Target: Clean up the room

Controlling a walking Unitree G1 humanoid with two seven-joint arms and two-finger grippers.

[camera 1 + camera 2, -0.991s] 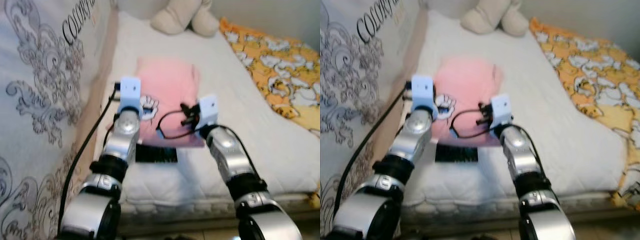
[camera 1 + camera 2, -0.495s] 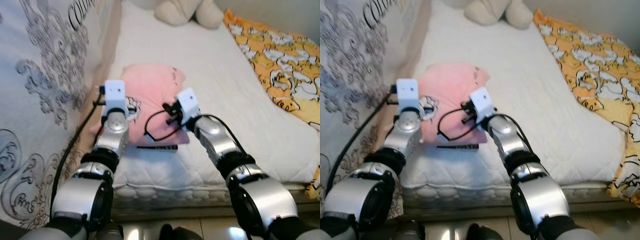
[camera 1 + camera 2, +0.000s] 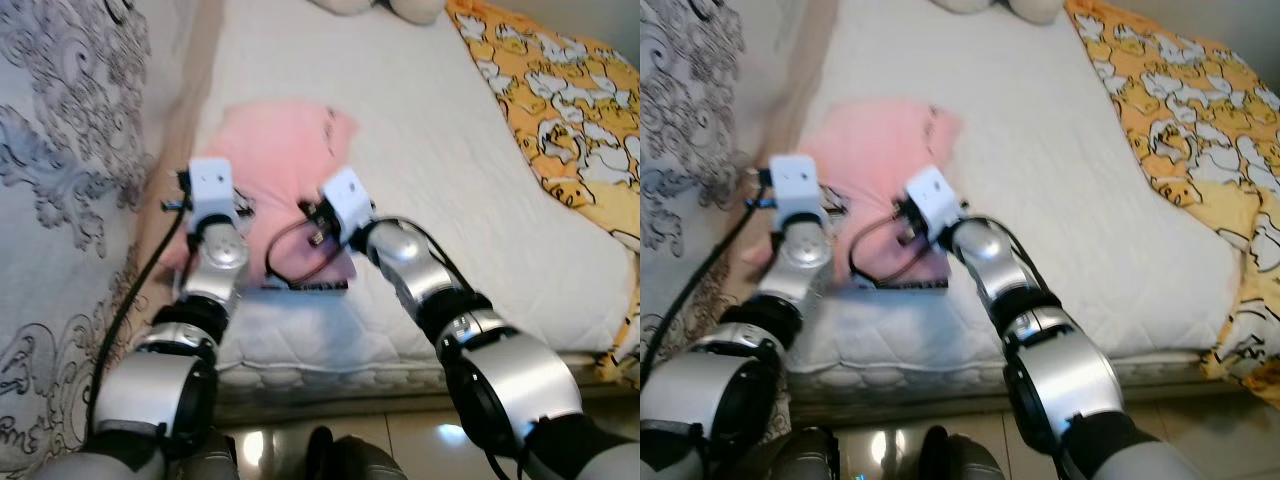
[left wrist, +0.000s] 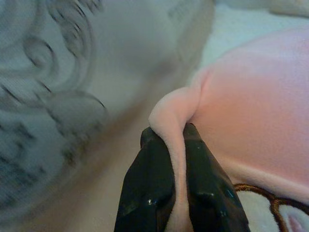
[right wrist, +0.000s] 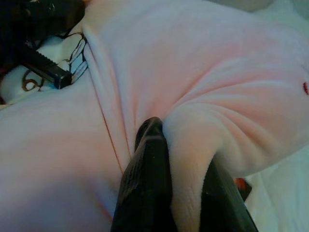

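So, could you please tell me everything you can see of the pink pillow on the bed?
The pink pillow is soft, fleecy fabric with a white, brown-outlined print near one edge. It lies rumpled on the white mattress, beside the patterned hanging. The left end effector is shut on a fold at its edge; the right end effector is shut on a bunched ridge of it.

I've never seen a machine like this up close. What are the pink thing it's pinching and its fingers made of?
The pink pillow looks like soft fleece or plush: matte, fuzzy, bunching into rounded folds where both grippers pinch it. The left gripper's fingers look like hard black plastic or rubber, with small glints; which one, I can't tell.
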